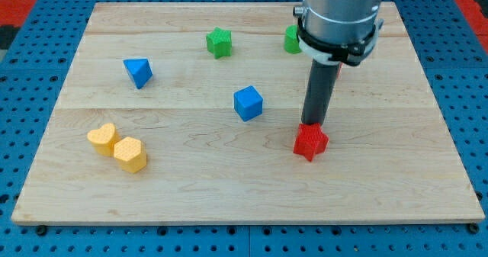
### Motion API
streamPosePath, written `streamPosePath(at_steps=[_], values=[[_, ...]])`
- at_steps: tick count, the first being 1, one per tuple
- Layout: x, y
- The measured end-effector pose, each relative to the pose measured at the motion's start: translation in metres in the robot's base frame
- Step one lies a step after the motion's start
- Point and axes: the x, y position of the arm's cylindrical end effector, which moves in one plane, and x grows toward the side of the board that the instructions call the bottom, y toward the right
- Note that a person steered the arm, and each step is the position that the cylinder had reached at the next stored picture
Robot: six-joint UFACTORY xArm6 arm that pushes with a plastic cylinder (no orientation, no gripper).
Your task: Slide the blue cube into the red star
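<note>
The blue cube (248,103) sits near the middle of the wooden board. The red star (310,141) lies to its lower right, about a block's width away from it. My tip (313,123) stands at the top edge of the red star, touching or almost touching it, to the right of the blue cube. The rod rises from there to the grey arm body (339,17) at the view's top.
A blue triangular block (138,72) is at the left. A green star (219,42) and a second green block (292,39), partly hidden by the arm, lie near the top. A yellow heart (101,138) and a yellow hexagon (130,153) touch at the lower left.
</note>
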Motion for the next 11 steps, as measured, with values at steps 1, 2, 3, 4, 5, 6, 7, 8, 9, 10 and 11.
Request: streamPosePath(at_steps=[1,2,3,4,5,6,7,8,9,10,11], values=[[0.031,-0.023],[0.023,-0.016],[0.014,0.036],[0.042,0.047],[0.059,0.014],[0.059,-0.043],[0.057,-0.07],[0.018,-0.034],[-0.026,-0.025],[-0.072,-0.032],[-0.083,-0.06]])
